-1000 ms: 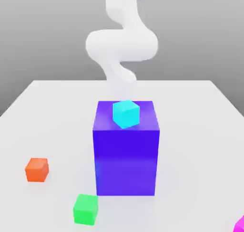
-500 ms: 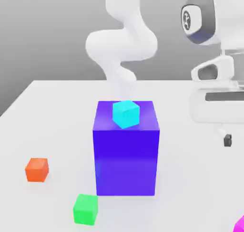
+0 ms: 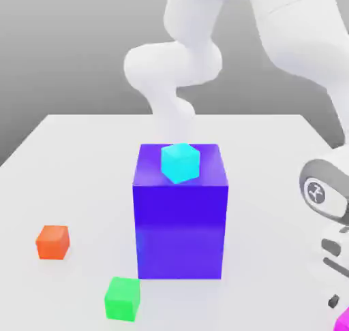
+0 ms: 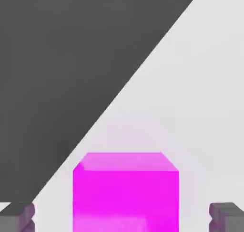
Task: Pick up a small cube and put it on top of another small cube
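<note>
The small cube [image 4: 126, 193], plain magenta, rests on the white table and sits between my two fingertips in the hand view. A dark finger [image 4: 17, 217] stands on one side and its mate [image 4: 228, 216] on the other, each with a gap to the cube's faces. My gripper [image 4: 122, 217] is open around the cube without touching it. At the exterior view's lower right corner, a sliver of the small cube [image 3: 343, 320] shows under the lowered hand [image 3: 332, 244], with one dark fingertip [image 3: 333, 301] just above it.
A big blue cube [image 3: 180, 214] stands mid-table with a cyan cube [image 3: 180, 163] on top. An orange cube [image 3: 52, 242] and a green cube [image 3: 123, 298] lie at the exterior view's lower left. The table edge [image 4: 124, 90] runs near the magenta cube.
The arm swung from high above down to the exterior view's lower right corner, and the hand dropped over the magenta cube. No cube has moved.
</note>
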